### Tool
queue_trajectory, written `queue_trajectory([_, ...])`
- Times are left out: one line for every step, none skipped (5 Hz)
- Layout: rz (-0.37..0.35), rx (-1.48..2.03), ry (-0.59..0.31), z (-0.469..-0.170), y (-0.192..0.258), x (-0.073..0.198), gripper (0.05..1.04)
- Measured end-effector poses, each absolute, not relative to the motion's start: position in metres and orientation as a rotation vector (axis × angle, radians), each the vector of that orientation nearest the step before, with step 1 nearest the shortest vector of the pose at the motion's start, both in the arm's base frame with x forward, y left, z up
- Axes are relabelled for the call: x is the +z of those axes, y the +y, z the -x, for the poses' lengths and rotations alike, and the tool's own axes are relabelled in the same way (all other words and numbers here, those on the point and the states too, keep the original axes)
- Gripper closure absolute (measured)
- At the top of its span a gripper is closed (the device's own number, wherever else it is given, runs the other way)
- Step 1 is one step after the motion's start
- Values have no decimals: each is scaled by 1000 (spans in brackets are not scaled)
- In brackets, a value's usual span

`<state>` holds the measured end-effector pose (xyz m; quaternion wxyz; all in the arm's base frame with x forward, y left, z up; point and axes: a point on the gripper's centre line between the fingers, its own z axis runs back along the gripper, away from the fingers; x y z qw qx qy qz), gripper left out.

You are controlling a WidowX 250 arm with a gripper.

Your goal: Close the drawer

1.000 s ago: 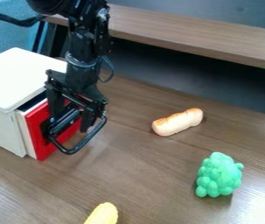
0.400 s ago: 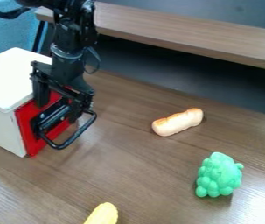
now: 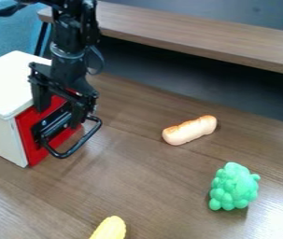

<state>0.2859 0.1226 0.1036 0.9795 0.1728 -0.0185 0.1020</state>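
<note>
Drawer of a small white cabinet, at the left of the camera view, with its red front close against the cabinet's front edge and no gap seen along the visible side. A black handle, shaped like a loop, juts out from a dark mount on this front and slopes toward the lower right.

The black gripper hangs from the arm, which enters at the top edge. It is in the released state: its two fingers are parted and grasp nothing. One finger lies in front of the upper left part of the red face, the other in front of the right part, above the handle. Whether either finger touches the drawer cannot be told from this angle.

On the brown wooden table, well apart from the cabinet, are three further objects. A toy bread roll, tan with a browner upper side, lies aslant right of centre. A green, knobbly toy bunch of grapes rests at the lower right. A yellow, rounded object is cut off by the bottom edge. A raised wooden ledge crosses the background.
</note>
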Motion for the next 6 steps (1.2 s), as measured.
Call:
queue_trajectory([-340, 203, -41, -287, 121, 103, 84])
queue_trajectory([-303, 193, -58, -289, 119, 100, 84])
queue_trajectory([-261, 155, -73, -294, 109, 99, 84])
queue_trajectory([-208, 70, -81, -303, 79, 95, 84])
queue_trajectory([-151, -9, -104, -318, 49, 98, 84])
queue_trajectory([-113, -84, -127, -333, 20, 105, 84])
